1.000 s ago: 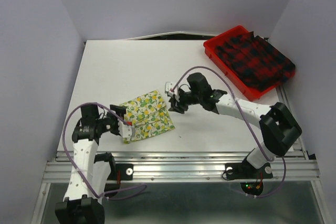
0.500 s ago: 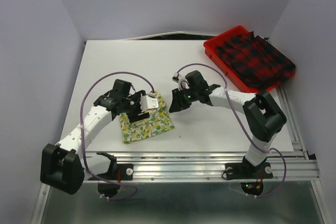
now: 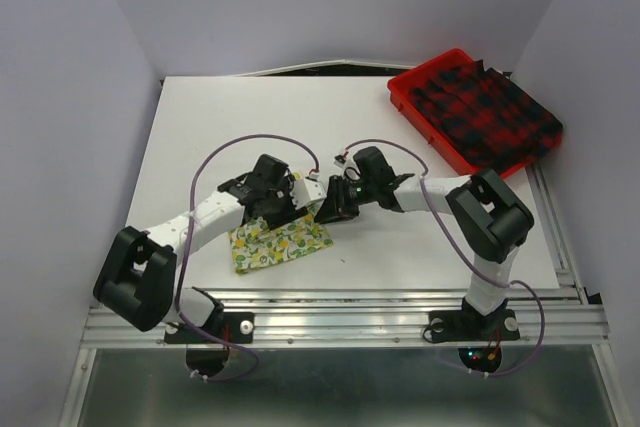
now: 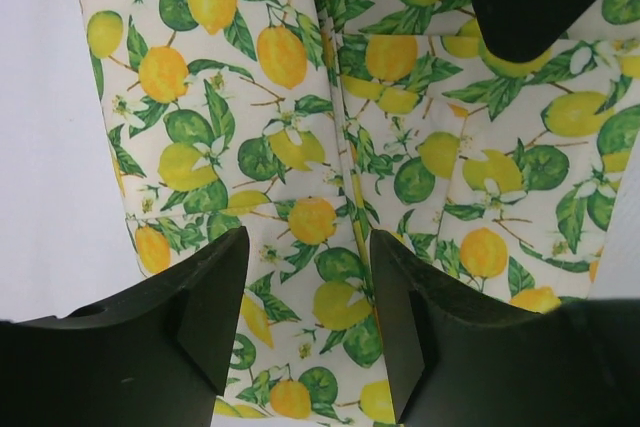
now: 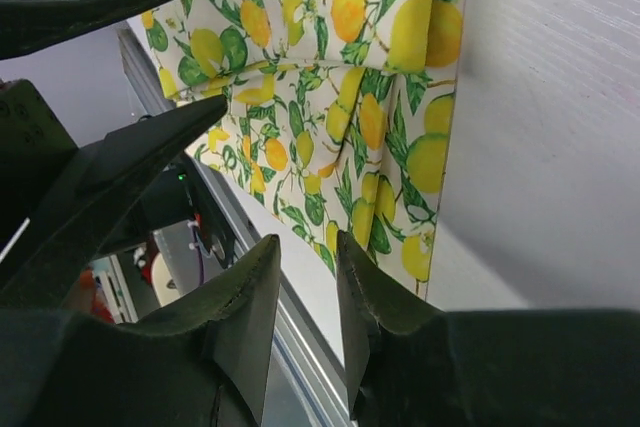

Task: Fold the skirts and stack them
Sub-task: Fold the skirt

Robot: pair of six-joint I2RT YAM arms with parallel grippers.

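The cream-yellow lemon-print skirt (image 3: 275, 245) lies folded flat on the white table (image 3: 230, 127), near the front. My left gripper (image 3: 303, 199) hangs just over its far right part, open, with the lemon print (image 4: 300, 157) showing between the fingers (image 4: 205, 297). My right gripper (image 3: 328, 209) is at the skirt's right edge (image 5: 420, 162), open by a narrow gap with nothing between its jaws. The two grippers nearly meet. The red-and-black plaid skirt (image 3: 490, 117) lies in the red tray (image 3: 405, 97) at the back right.
The plaid skirt hangs over the tray's right rim. A metal rail (image 3: 340, 322) runs along the table's front edge, just past the lemon skirt. In the right wrist view the left gripper's dark fingers (image 5: 150, 147) cross the left side.
My left arm swung from the skirt's left side across to its far right part and its jaws narrowed. My right gripper turned and came down by the skirt's right edge and narrowed.
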